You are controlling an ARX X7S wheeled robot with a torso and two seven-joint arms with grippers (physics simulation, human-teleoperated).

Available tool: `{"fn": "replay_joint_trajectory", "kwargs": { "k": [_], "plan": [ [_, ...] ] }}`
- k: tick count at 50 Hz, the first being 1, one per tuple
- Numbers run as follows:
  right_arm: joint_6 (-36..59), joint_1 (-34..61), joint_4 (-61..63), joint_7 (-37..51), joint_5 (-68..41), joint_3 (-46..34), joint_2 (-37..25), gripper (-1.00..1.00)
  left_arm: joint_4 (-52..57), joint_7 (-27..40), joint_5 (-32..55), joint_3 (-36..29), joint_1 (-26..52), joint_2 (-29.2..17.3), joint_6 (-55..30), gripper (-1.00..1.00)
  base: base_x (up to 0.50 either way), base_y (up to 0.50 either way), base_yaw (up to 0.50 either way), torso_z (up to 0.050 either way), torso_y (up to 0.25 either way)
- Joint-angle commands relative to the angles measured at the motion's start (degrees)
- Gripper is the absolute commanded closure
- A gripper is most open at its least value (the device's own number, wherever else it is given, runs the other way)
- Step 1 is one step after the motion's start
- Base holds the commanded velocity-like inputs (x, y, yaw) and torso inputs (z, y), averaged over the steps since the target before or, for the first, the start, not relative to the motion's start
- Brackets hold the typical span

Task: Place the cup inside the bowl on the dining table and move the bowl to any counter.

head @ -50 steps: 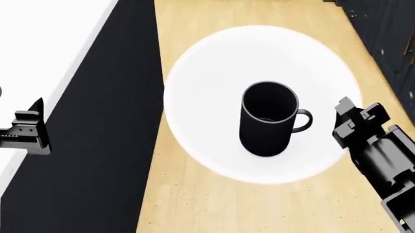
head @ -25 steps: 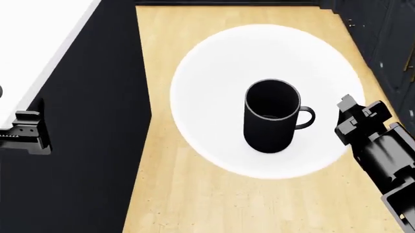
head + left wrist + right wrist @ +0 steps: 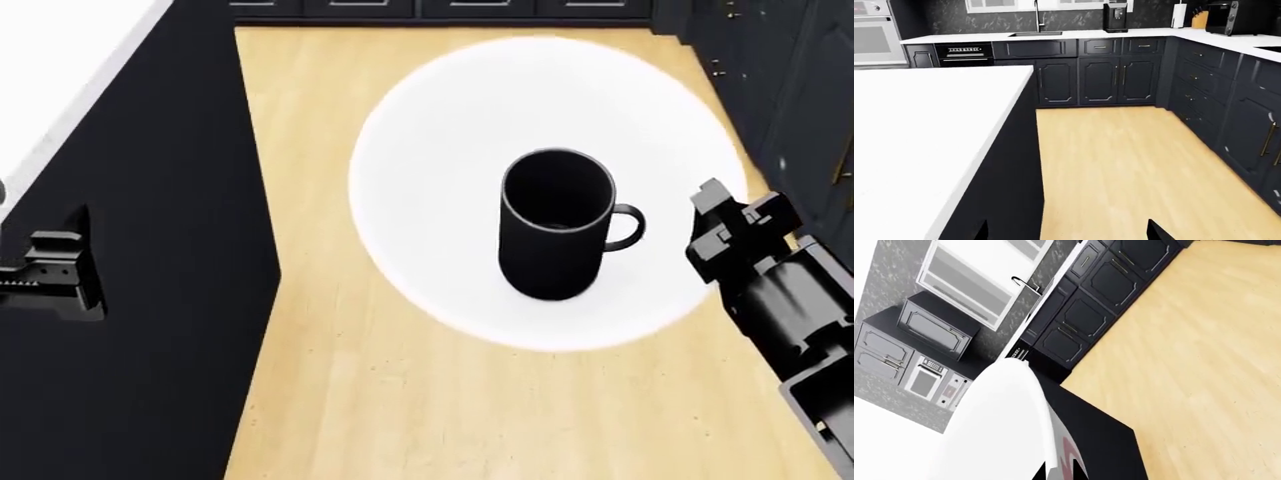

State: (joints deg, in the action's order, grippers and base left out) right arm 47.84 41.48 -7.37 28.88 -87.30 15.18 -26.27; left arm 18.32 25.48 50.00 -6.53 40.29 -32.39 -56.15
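Matte black, the cup point(image 3: 557, 238) stands upright in the middle of the white bowl point(image 3: 441, 270), its loop handle turned toward the right gripper point(image 3: 725, 232). The head view shows the bowl not resting on any surface: it is over the pale wooden floor point(image 3: 347, 400), with the light planks showing all round its rim. The right gripper meets the bowl at its right edge, and in the right wrist view the bowl's white rim point(image 3: 1011, 430) runs straight into the dark fingers point(image 3: 1059, 471), which are clamped on it.

The left gripper point(image 3: 60, 272) hangs well apart from the bowl, over the dark side of the dining table point(image 3: 67, 60), carrying nothing. In the left wrist view only its two dark fingertips point(image 3: 1155, 232) show at the picture's edge, set wide apart with bare floor between them.

The dining table's plain white surface point(image 3: 914, 145) lies beside the left arm, its dark flank dropping to the floor. Beyond the open stretch of floor runs the counter point(image 3: 1074, 34), a white top with a sink and tap point(image 3: 1035, 15) against a dark veined backsplash, dark cabinets point(image 3: 1111, 75) below, a coffee machine point(image 3: 1115, 16) and a knife block point(image 3: 1199, 19) standing on it, and a wall oven point(image 3: 874, 32) at its far end.
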Motion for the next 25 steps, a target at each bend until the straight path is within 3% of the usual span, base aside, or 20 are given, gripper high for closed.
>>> {"fn": "replay_joint_trajectory", "kwargs": {
  "k": [1,25],
  "plan": [
    [-0.39,3.12,-1.19,-0.75,-0.37,-0.67,-0.09,1.0,-0.14,0.03,-0.07,-0.03,-0.45,-0.05,0.43,-1.0,0.5,-0.18,0.0,0.0,0.0],
    [-0.52,4.19,-2.49,-1.15,-0.4,-1.66,0.32,1.0,-0.81,-0.16,-0.16,-0.42,-0.13,-0.06,0.98,-1.0,0.5,-0.18,0.0,0.0,0.001]
  ]
}}
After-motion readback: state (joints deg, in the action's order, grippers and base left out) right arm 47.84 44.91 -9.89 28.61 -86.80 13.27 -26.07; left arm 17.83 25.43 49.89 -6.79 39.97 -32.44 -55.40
